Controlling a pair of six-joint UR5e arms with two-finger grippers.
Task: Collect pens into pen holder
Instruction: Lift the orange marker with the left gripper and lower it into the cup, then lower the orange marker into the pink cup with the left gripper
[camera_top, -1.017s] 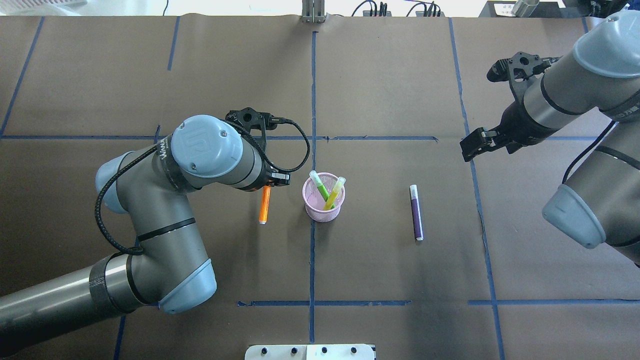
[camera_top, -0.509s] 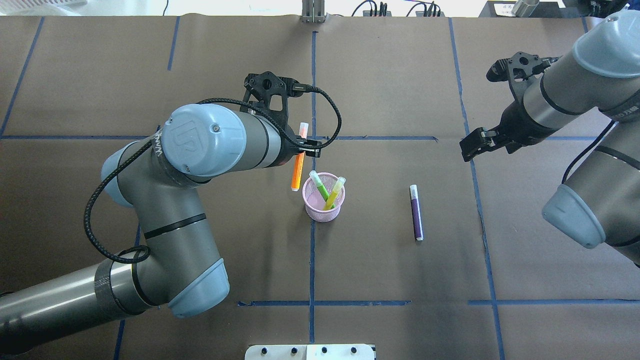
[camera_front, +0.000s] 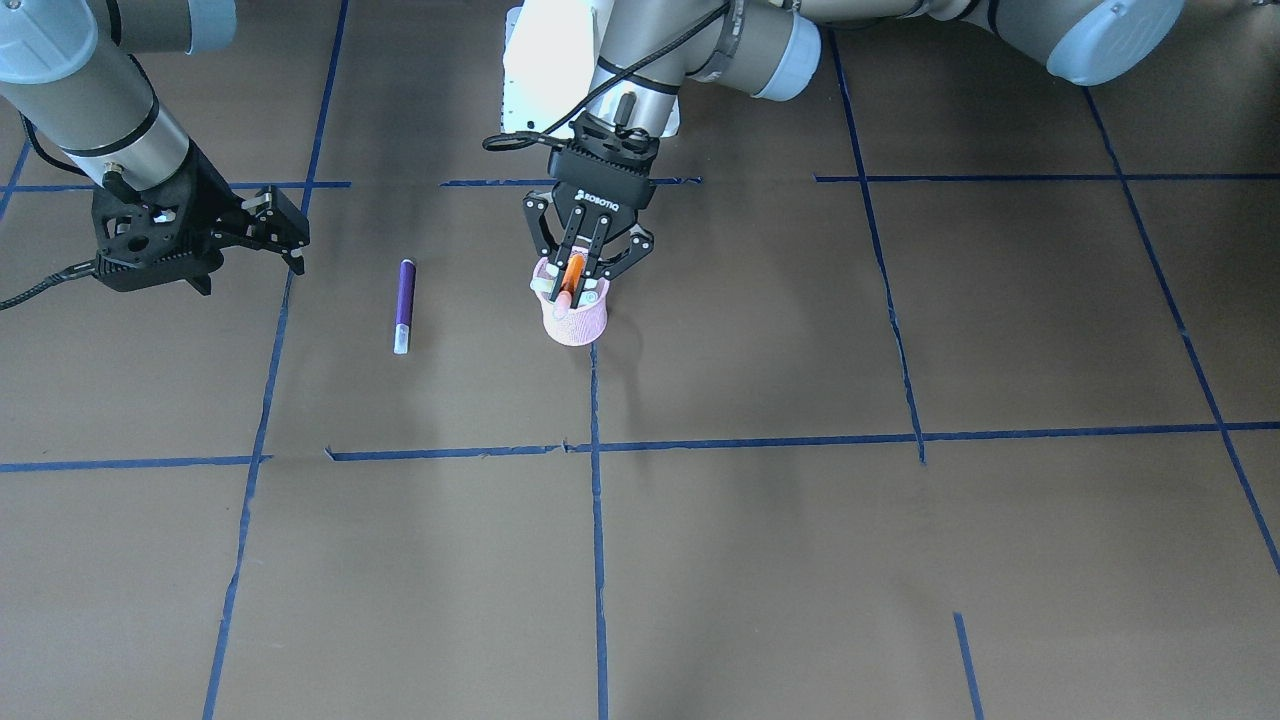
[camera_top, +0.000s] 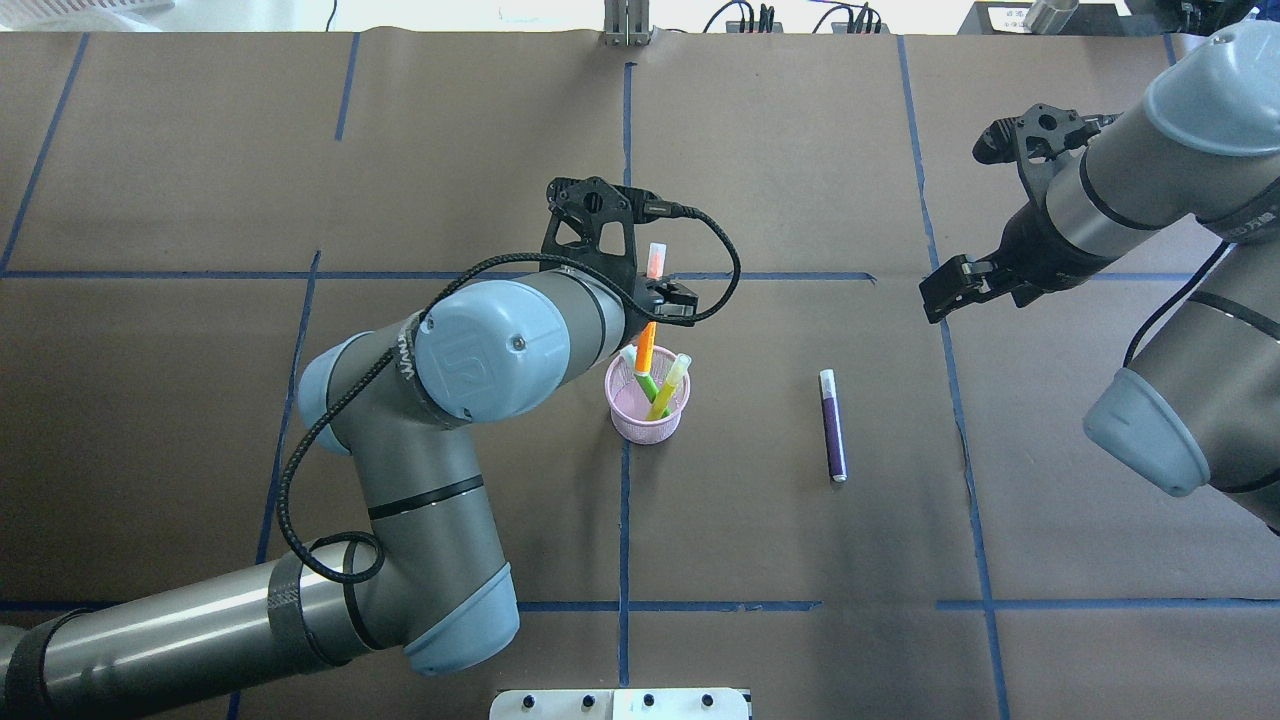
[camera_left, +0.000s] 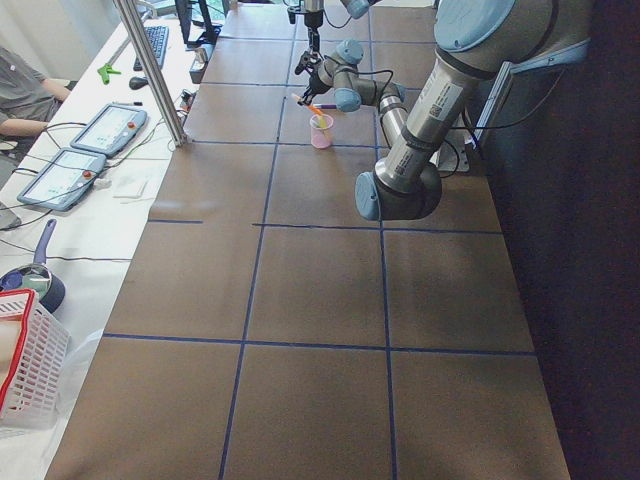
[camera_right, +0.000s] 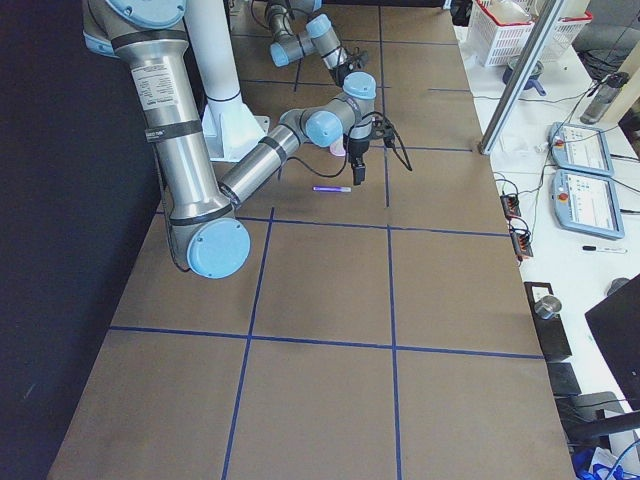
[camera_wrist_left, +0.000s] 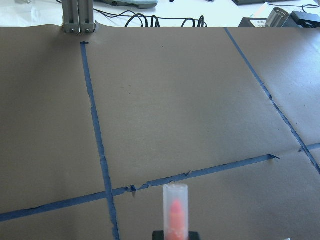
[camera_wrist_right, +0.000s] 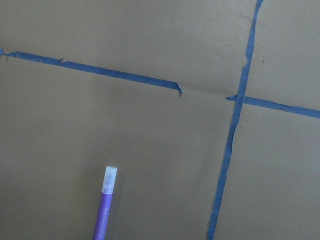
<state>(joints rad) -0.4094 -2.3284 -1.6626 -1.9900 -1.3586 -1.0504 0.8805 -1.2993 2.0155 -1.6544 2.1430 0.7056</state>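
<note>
The pink mesh pen holder (camera_top: 648, 418) stands mid-table with a green pen and a yellow pen leaning in it. My left gripper (camera_top: 655, 300) is shut on the orange pen (camera_top: 646, 345) and holds it nearly upright, cap end up. The pen's lower end is over the holder's opening, and I cannot tell how deep it reaches. The left wrist view shows the orange pen's pale cap (camera_wrist_left: 175, 210). The purple pen (camera_top: 832, 425) lies flat on the table right of the holder. My right gripper (camera_top: 948, 288) hovers open and empty, beyond the purple pen (camera_wrist_right: 104, 207).
Brown paper with blue tape lines (camera_top: 625, 200) covers the table. A metal bracket (camera_top: 627, 25) and cables sit at the far edge. In the exterior left view a person sits beside tablets (camera_left: 105, 128) and a red-rimmed basket (camera_left: 25, 360) on a side table.
My left gripper lifted the orange pen from the table left of the holder and carried it right, to above the holder. The right arm and purple pen have not moved.
</note>
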